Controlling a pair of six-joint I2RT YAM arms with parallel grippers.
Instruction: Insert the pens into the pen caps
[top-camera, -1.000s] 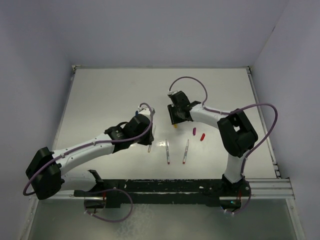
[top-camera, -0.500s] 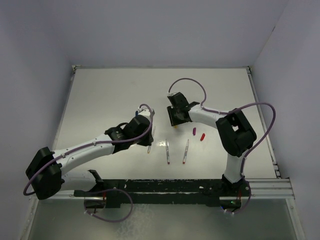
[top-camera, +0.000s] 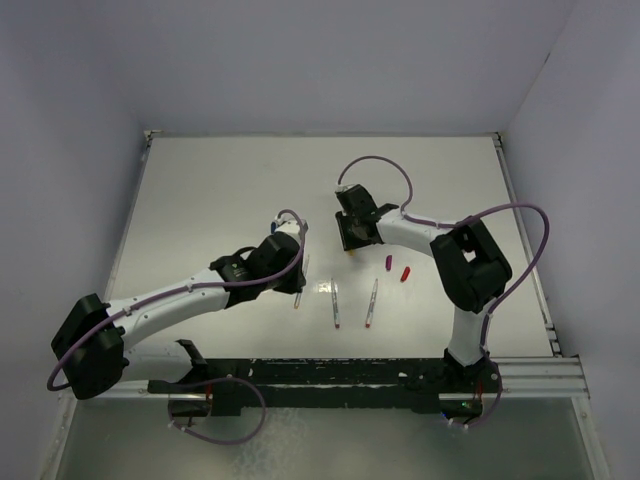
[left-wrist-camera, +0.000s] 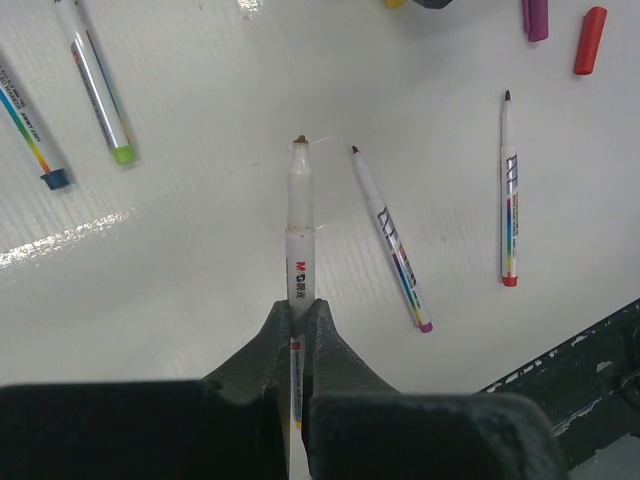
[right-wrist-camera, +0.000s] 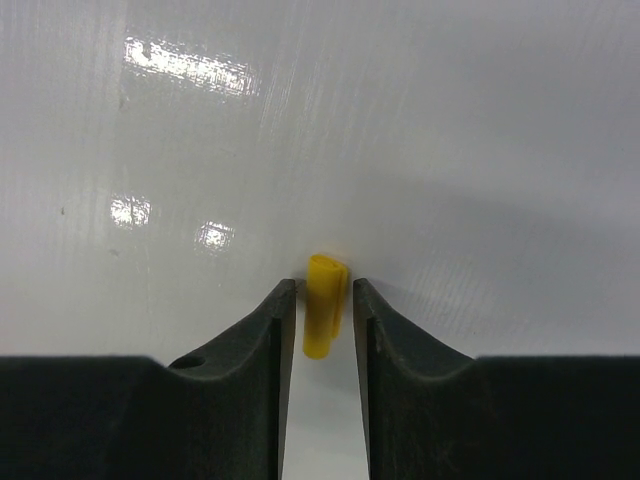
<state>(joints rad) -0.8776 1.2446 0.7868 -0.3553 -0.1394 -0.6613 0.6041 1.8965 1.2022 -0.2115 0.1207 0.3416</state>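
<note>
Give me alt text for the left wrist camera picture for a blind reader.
The left gripper is clamped on a white pen pointing away over a white table, its tip uncapped. Two more uncapped pens lie to its right, two others at upper left, and a purple cap and a red cap at upper right.

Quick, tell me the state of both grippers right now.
Left gripper: closed, holding a pen.
Right gripper: slightly open, jaws either side of the yellow cap, not gripping it yet.
</note>
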